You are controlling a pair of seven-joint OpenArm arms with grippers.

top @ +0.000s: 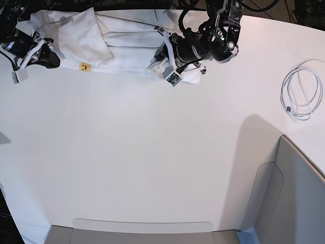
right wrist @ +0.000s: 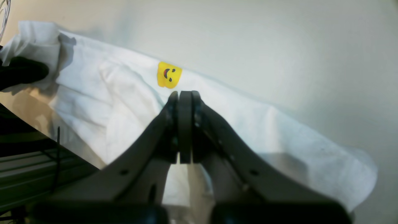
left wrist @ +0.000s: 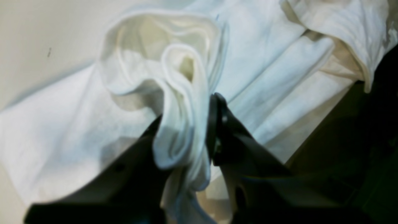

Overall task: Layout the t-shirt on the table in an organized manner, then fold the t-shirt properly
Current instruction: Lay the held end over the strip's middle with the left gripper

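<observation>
The shirt lies bunched in a long band at the far edge of the table, not yet spread out. The left hand grips a thick fold of cloth between its jaws. The right hand is fully closed just beside the yellow smiley print, and no cloth is visibly caught in it.

The step in hand looks like laying the shirt flat. To do it well, the left hand should draw its bunch toward the table's open middle, low and slow, so layers slide apart rather than drag as a lump. The right hand would need a real hold on the opposite end first, then both should pull apart evenly
</observation>
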